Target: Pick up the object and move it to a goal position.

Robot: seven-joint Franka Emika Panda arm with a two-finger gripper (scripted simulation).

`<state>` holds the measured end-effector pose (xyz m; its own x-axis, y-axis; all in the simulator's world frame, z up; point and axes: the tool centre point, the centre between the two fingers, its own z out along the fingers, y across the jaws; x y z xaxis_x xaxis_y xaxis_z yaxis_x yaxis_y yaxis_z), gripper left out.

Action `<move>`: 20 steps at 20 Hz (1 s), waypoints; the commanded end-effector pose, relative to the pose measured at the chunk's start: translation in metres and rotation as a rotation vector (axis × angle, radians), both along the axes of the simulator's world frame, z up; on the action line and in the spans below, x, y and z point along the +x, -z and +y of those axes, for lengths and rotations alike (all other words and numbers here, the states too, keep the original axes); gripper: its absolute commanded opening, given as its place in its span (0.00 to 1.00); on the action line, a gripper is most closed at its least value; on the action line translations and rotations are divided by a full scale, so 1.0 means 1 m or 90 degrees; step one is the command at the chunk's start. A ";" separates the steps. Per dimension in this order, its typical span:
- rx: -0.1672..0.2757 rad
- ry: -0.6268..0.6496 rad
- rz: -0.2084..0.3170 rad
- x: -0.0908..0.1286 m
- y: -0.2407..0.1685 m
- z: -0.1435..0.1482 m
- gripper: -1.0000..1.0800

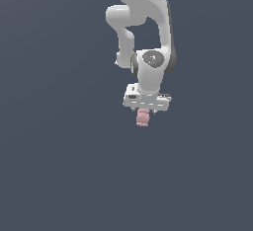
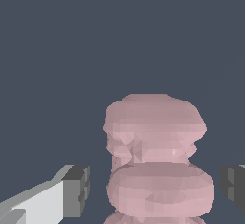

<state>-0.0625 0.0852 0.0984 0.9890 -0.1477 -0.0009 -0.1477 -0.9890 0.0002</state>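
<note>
Exterior view: arm (image 1: 148, 18) hangs from the top edge, white, smooth, w/ rounded joints and a dark disc on the wrist joint.
Gripper (image 1: 144, 112): white flat block at arm's end, pointing down; fingers hardly show in this view.
Object (image 1: 143, 118): pale pink, pokes out just under the gripper block, about centred, much narrower than the block.
Backdrop: flat dark blue-grey all round, no edge or shadow to read; can't tell if object touches any surface.
Wrist view: object (image 2: 155, 158) fills the middle, sits between the two fingers.
Fingers: one w/ a white body and dark grey pad (image 2: 76, 189), the other only a dark grey pad at the frame edge (image 2: 234, 187).
Jaws: spread apart, a clear gap of backdrop on each side of the object; neither pad touches it, so nothing is gripped.
Object shape: stacked rounded ridges, broad bulging top lobe, pinched waist, second wide lobe below, a third starting at the frame edge.
Object surface: matte, faceted, lumpy; small angular dents at the waist.
</note>
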 end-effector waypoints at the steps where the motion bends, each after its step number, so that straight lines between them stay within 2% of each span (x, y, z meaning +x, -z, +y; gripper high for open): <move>1: 0.000 0.001 -0.001 0.000 0.008 0.000 0.96; 5: 0.000 0.001 -0.001 0.001 0.013 0.000 0.96; 6: 0.000 0.001 -0.001 0.001 0.013 0.000 0.00; 20: 0.000 0.001 -0.002 0.001 0.008 0.000 0.00</move>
<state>-0.0619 0.0852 0.0880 0.9889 -0.1486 0.0006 -0.1486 -0.9889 -0.0002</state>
